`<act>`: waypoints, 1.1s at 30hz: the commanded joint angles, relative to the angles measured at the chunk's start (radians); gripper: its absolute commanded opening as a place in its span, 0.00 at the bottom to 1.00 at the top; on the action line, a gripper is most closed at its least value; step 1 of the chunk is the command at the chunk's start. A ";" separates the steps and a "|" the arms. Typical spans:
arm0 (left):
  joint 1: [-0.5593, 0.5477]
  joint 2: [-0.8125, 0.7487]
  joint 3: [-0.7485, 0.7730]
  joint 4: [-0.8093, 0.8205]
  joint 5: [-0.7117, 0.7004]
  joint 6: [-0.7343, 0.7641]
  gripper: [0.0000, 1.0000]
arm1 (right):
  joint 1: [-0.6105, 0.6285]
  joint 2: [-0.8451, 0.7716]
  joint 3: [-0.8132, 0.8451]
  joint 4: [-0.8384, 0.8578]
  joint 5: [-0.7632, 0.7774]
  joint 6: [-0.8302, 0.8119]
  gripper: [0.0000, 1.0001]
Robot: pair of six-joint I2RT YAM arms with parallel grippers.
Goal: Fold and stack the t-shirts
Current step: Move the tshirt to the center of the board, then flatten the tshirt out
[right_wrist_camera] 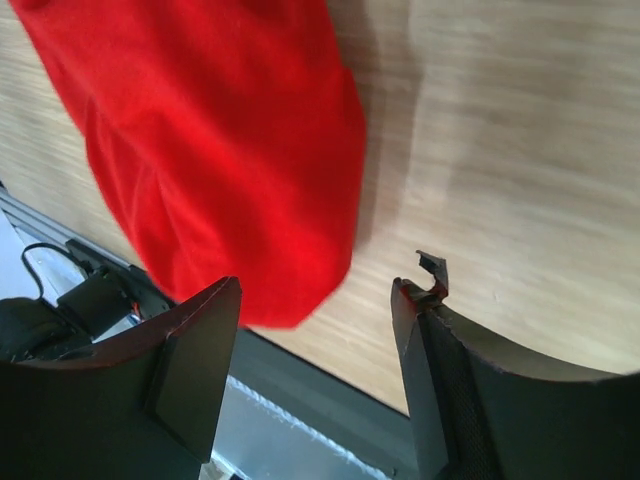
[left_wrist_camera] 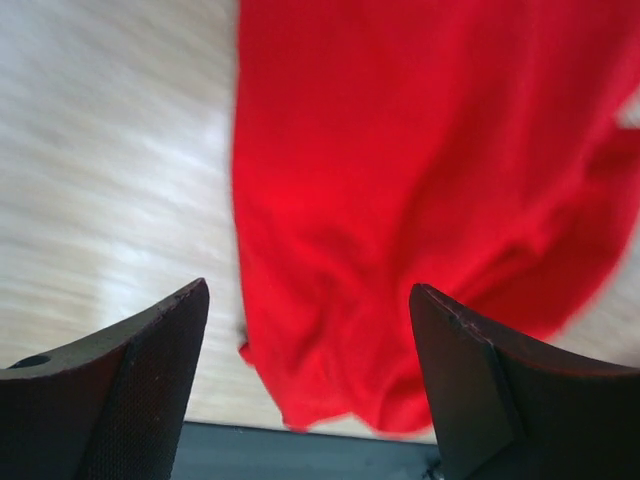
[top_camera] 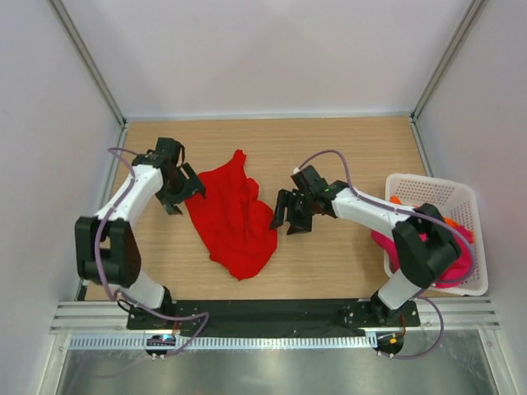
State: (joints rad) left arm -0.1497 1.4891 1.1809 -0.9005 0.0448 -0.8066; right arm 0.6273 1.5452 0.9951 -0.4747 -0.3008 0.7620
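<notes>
Your red t-shirt (top_camera: 235, 218) lies rumpled and unfolded mid-table. The left gripper (top_camera: 183, 199) sits at its left edge and the right gripper (top_camera: 288, 222) at its right, the left gaping wide, the right part open, both holding nothing. The pink t-shirt (top_camera: 465, 263) and orange t-shirt (top_camera: 459, 224) sit in the white basket (top_camera: 432, 191), right. You're likely flattening the red one: next, pinch opposite edges. No writing is legible.

The left gripper (top_camera: 183, 197) hovers just beside the red t-shirt (top_camera: 233, 218), at its left edge, with its jaws spread wide and empty. The right gripper (top_camera: 288, 220) hangs just off the shirt's right edge, its jaws partly apart.
</notes>
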 commanded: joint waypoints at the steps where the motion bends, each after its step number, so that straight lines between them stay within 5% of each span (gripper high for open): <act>1: 0.035 0.117 0.133 0.057 -0.069 0.113 0.84 | 0.028 0.071 0.082 0.102 -0.054 -0.030 0.70; 16: 0.101 0.483 0.210 0.138 -0.053 0.161 0.80 | 0.029 0.265 0.163 0.068 -0.092 -0.130 0.72; 25: 0.101 0.482 0.209 0.152 -0.039 0.195 0.20 | 0.037 0.296 0.163 0.130 -0.061 -0.090 0.41; 27: 0.101 0.427 0.194 0.147 -0.039 0.190 0.00 | 0.037 0.279 0.163 0.139 -0.025 -0.092 0.22; 29: 0.101 0.373 0.157 0.146 -0.037 0.175 0.00 | 0.035 0.256 0.171 0.115 0.005 -0.102 0.04; 33: 0.098 0.113 0.088 0.127 -0.026 0.135 0.00 | 0.029 0.167 0.273 -0.118 0.210 -0.180 0.01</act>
State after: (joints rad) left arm -0.0559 1.8023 1.2766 -0.7708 0.0128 -0.6434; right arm 0.6582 1.8229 1.1641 -0.4580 -0.2577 0.6418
